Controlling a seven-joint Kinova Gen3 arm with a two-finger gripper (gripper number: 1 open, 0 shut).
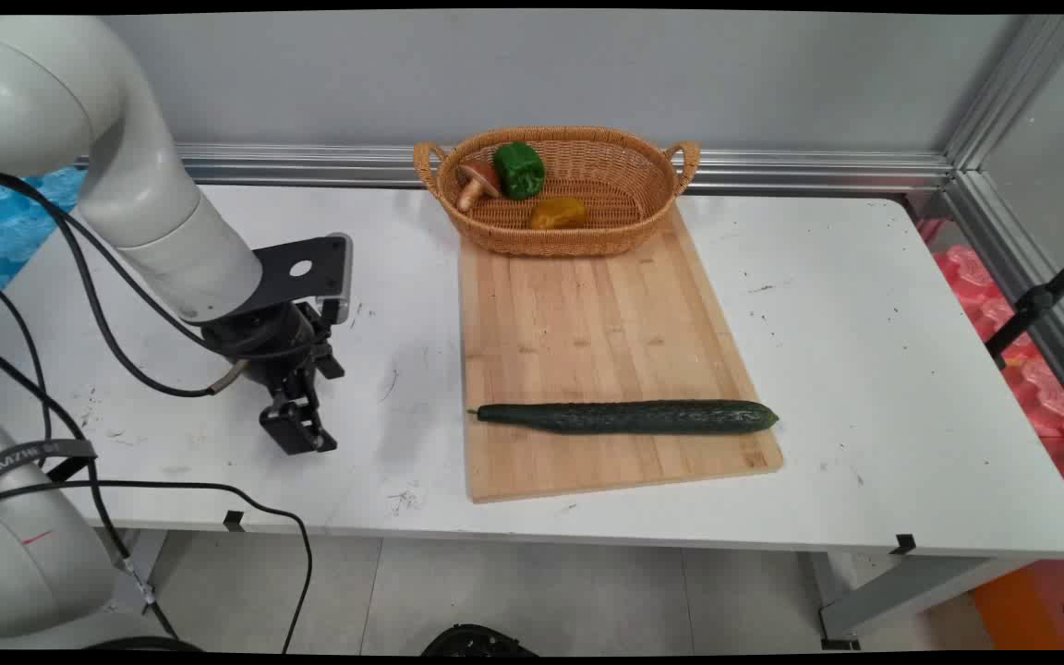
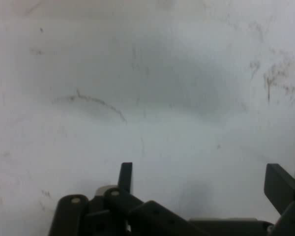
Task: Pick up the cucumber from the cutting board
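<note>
The black two-finger gripper [image 1: 296, 434] is seen at the lower left of the frame, held low over the bare white table [image 1: 864, 369] and holding nothing; in the hand view its fingers [image 2: 125, 176] are spread wide, with only scuffed tabletop between them. Well apart from it, at the lower centre, a long dark green cucumber [image 1: 629, 417] is laid crosswise on the near part of a wooden cutting board [image 1: 587, 314], its stem tip just reaching the board's left edge. The cucumber is judged to be firm, fairly light and smooth-skinned, likely to roll; a hold across its middle, square to its length, would be steadiest. At the upper centre a wicker basket [image 1: 652, 199] is set on the board's far end, and in it a green bell pepper [image 1: 520, 169], a brown mushroom [image 1: 477, 182] and a yellowish item [image 1: 558, 213] are held. The yellowish item cannot be identified with confidence. Neither the cucumber, the board nor the basket is shown in the hand view, and the gripper's finger bases are cut off by that view's lower edge.
</note>
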